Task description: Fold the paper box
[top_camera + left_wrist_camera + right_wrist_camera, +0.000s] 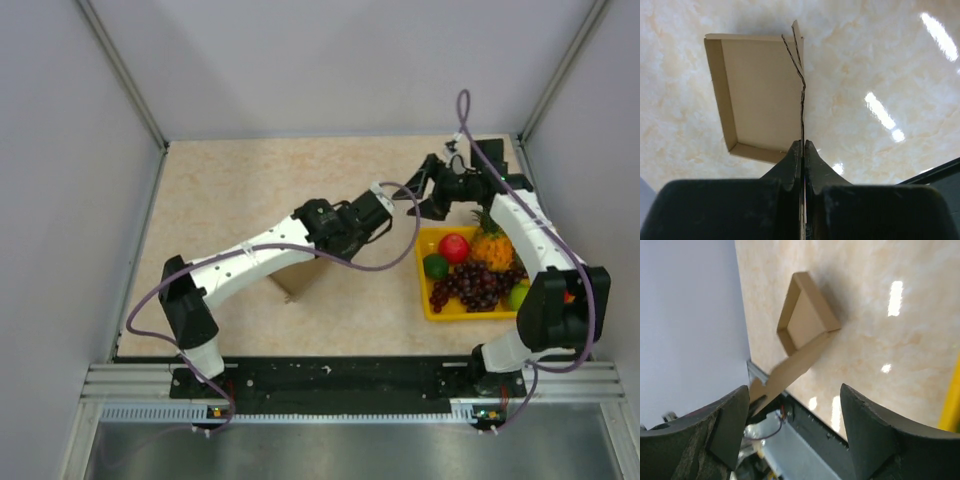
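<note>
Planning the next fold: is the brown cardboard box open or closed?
Open: the brown cardboard box shows its inside; left gripper pinches its flap.

Lab cell: grey panel walls (60, 150), aluminium rail (130, 378).

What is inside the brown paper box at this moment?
Nothing shows inside the paper box: only its bare brown floor and low walls. The left hand, shut on a flap, covers the near corner, so that part cannot be checked.
</note>
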`<state>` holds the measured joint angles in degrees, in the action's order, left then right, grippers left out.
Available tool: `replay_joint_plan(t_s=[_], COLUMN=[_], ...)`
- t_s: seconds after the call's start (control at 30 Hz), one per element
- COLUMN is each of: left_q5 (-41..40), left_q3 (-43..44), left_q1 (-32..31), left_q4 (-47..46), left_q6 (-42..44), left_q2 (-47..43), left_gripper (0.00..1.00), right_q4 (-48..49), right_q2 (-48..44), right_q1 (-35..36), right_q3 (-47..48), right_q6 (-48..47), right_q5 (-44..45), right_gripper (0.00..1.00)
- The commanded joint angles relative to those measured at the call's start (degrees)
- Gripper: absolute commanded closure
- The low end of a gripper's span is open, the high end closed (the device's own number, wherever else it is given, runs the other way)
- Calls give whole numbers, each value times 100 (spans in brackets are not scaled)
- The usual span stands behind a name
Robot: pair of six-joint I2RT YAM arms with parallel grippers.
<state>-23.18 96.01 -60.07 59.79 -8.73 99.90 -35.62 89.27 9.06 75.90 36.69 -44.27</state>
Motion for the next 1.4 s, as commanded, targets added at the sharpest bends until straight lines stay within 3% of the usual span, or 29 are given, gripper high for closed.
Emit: replay_joint_plan(t_s=[0.0,0.17,0.27,0.43,0.63,0.77,0.9,1.0,1.1,1.13,1.2,1.23,1.27,1.33,1.37], left_q5=[602,2079,1906,2230,2012,1826,1537,1220,1062,1035,1070,1052,1026,720,562], left_q3=[805,973,754,482,-161,-135,128,278,252,243,165,138,112,59,50], left_q1=[706,1717,2034,2587,2755,2790,2747,2659,2598,2589,2580,2580,2580,2580,2580], left_q4=[480,219,86,183,-310,-319,-187,-134,-125,-125,-143,-160,-178,-213,-213], left_q6=[-1006,-2236,-3597,-5898,-7709,-8381,-8566,-8496,-8478,-8478,-8461,-8426,-8382,-8024,-7873], left_q2=[-32,-207,-330,-409,-708,-612,-419,-331,-322,-313,-322,-339,-383,-532,-611], left_gripper=[100,100,100,100,100,100,100,100,99,88,78,70,53,33,17], right_q4=[995,1759,2094,2987,3833,3975,3249,2868,2885,2894,3007,3112,3305,3412,3430], right_q2=[-788,-1665,-2175,-3204,-4242,-4173,-3287,-2697,-2363,-2284,-2047,-1976,-1888,-1712,-1677], right_q1=[-423,-178,375,1782,3765,4682,5070,5097,5097,5097,5088,5088,5079,4992,4939], right_q3=[-505,-1822,-2342,-3377,-4152,-4049,-3320,-2748,-2501,-2370,-2273,-2229,-2228,-2194,-2185], right_q6=[-335,-644,-907,-1041,-1786,-2524,-2544,-2482,-2579,-2570,-2710,-2772,-2929,-3062,-3123], right_q5=[-284,-91,435,2218,4898,6358,8025,8521,8479,8496,8532,8575,8593,8523,8401], right_gripper=[27,27,25,23,21,21,28,36,43,46,49,56,60,67,70])
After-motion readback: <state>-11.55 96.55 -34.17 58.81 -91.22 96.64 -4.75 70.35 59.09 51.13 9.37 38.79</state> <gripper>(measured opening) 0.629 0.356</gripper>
